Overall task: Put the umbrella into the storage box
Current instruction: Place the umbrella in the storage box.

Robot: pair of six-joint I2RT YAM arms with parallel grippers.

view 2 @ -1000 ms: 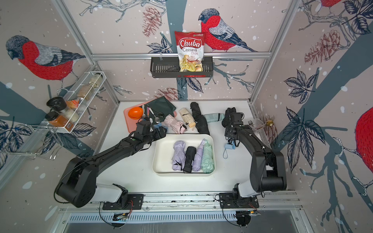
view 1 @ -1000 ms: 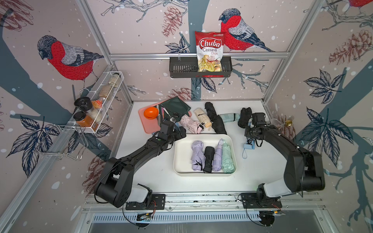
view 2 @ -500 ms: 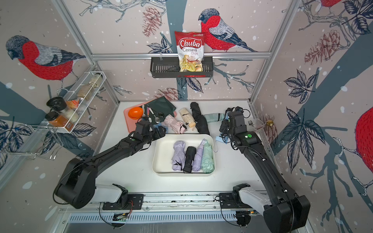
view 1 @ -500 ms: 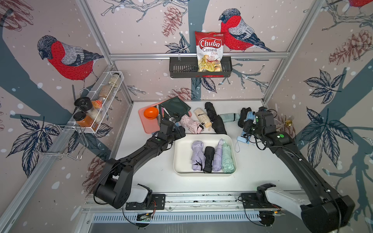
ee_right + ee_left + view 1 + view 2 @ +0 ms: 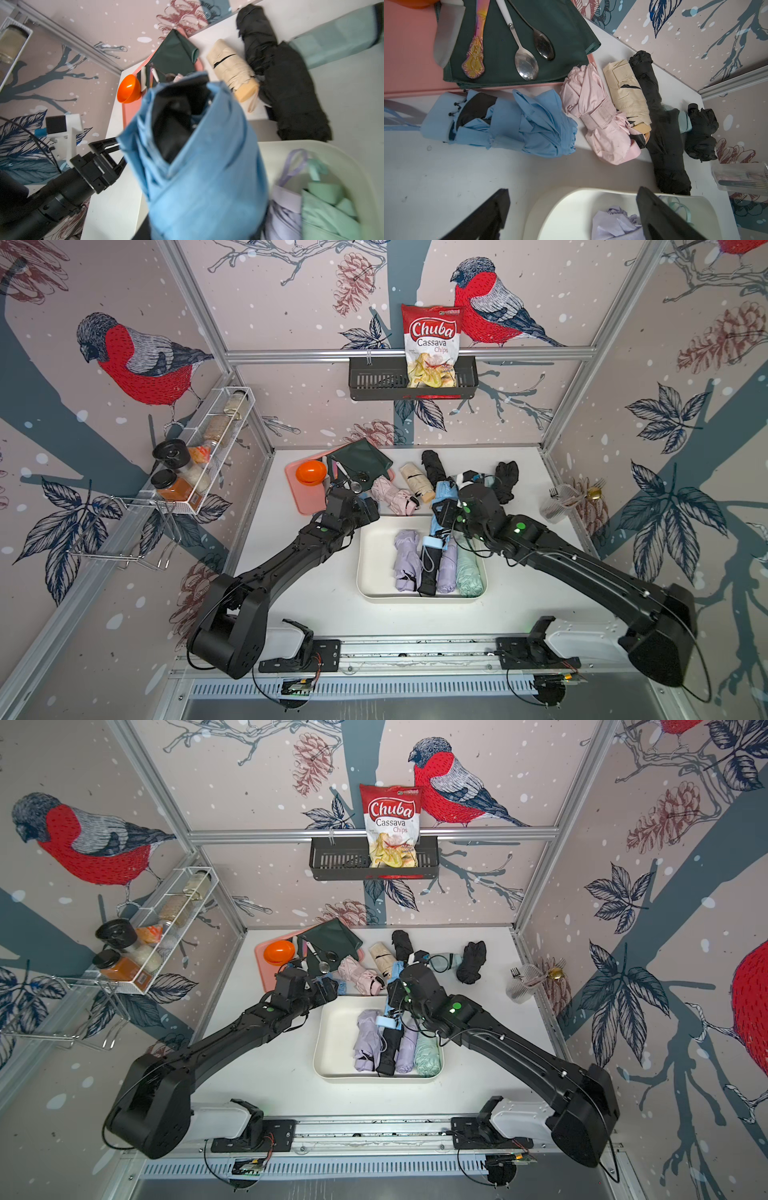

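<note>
over white tabletop [image 5: 307, 597], right pincer [image 5: 445, 514] clenches blurred blue umbrella [image 5: 197, 166], tips hidden, above storage box [image 5: 374, 556]; left pincer [image 5: 573, 190] gapes.

A robot lab cell dressed up as a homely corner.

Bare aluminium frame bars [image 5: 407, 354] hold printed bullfinch wallpaper panels [image 5: 141, 364] around a white tabletop [image 5: 316, 605], and two black robot arms [image 5: 291, 560] stand on a metal rail [image 5: 415, 649] at its front edge. A black slotted wall basket [image 5: 374, 383] carries a red-and-white chips bag [image 5: 432, 344]. A white wire rack [image 5: 198, 502] holds what look like spice jars [image 5: 172, 489].
</note>
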